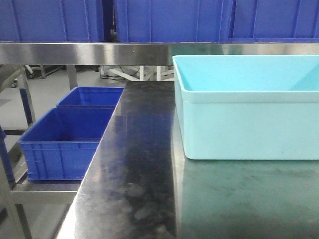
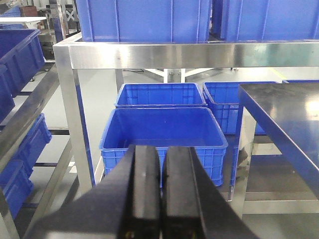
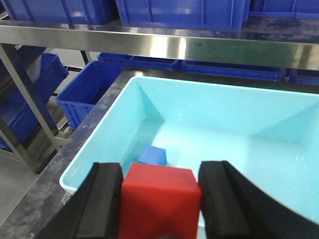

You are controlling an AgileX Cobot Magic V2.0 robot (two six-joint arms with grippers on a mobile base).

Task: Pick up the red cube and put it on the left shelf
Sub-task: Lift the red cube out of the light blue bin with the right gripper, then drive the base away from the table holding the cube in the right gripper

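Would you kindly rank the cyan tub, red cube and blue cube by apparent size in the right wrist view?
1. cyan tub
2. red cube
3. blue cube
The red cube is nearer the camera, so the cubes' true order is unsure.

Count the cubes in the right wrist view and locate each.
2. The red cube is clamped in the right end effector, above the near side of the cyan tub. The blue cube lies on the tub floor beyond it. Others may hide behind the red one.
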